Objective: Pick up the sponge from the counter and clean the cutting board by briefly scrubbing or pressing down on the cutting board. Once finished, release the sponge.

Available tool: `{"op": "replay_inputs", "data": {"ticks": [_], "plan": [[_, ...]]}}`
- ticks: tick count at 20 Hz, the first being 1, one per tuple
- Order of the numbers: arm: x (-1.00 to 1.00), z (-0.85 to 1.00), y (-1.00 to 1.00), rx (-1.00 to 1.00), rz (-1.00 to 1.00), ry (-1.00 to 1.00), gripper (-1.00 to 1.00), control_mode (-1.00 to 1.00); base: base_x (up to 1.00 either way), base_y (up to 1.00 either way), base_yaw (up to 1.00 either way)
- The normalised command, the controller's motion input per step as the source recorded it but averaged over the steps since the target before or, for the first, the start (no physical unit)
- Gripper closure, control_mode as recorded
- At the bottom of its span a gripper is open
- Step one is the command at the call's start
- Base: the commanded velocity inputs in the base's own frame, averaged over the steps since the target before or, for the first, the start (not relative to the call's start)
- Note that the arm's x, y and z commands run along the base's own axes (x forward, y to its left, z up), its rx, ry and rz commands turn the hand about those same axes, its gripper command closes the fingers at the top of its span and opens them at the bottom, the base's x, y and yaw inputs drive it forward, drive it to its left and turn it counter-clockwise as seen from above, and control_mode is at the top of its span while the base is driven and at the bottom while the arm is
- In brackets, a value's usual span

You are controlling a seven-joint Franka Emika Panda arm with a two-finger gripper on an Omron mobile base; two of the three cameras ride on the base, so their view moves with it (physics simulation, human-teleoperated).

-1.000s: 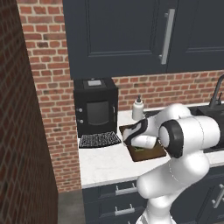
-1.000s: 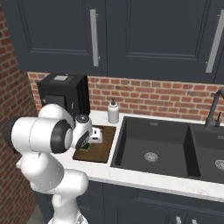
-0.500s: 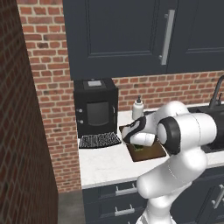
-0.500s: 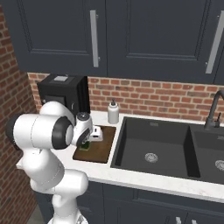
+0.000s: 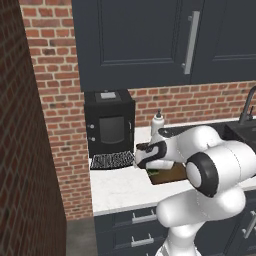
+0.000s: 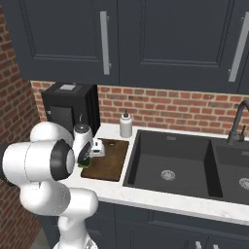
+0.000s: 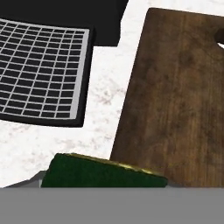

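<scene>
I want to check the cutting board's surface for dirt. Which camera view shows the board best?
The hand view: the cutting board lies close up, with wood grain and part of its hole visible. The right base view shows most of the board from afar, beside the sink. In the left base view the arm hides most of the board.

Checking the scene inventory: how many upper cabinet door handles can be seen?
2. One handle hangs above the coffee machine; the other handle hangs above the sink, cut by the picture edge. More may lie outside view.
</scene>
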Motion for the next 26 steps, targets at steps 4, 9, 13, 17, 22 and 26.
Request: {"op": "replay_inputs", "data": {"ticks": [4,9,13,17,22,26], "plan": [[-0.01,0.02,0.56,0.00,0.08,0.05,1.00,-1.00,0.00,0.00,0.00],[-0.01,0.00,0.57,0.00,0.10,0.08,1.00,-1.00,0.00,0.00,0.00],[-0.12,-0.03,0.57,0.00,0.10,0.06,1.00,-1.00,0.00,0.00,0.00],[-0.21,-0.10,0.51,0.00,0.08,0.01,1.00,-1.00,0.00,0.00,0.00],[-0.05,-0.08,0.16,0.00,0.01,0.00,1.00,-1.00,0.00,0.00,0.00],[-0.01,-0.23,0.00,0.00,0.00,0.00,1.00,-1.00,0.00,0.00,0.00]]}}
